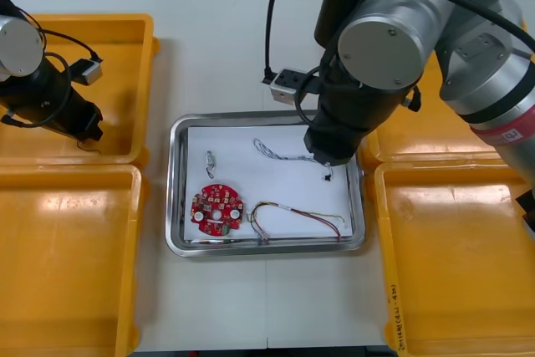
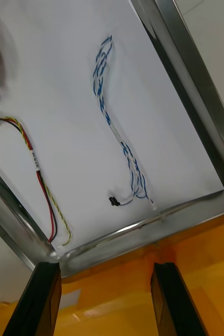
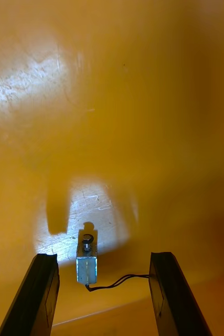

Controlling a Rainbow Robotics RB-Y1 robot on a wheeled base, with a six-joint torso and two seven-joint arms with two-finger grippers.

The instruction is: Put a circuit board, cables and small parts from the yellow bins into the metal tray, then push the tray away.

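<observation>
One small boxy metal part (image 3: pixel 86 261) with a thin black lead lies on the floor of the far-left yellow plastic bin (image 1: pixel 125 39), between the tips of the left gripper (image 3: pixel 104 257). Jaws spread, nothing held. Part sits off-centre, close to one finger; long axis runs along the fingers, lead trails toward the other. I'd centre sideways before closing. Right gripper (image 2: pixel 105 269) is over the right side of the shiny metal tray (image 1: pixel 179 206), jaws apart and empty, twisted blue and white cable (image 2: pixel 114 123) lying on the tray's white floor. Left arm is nearer for this pick.
</observation>
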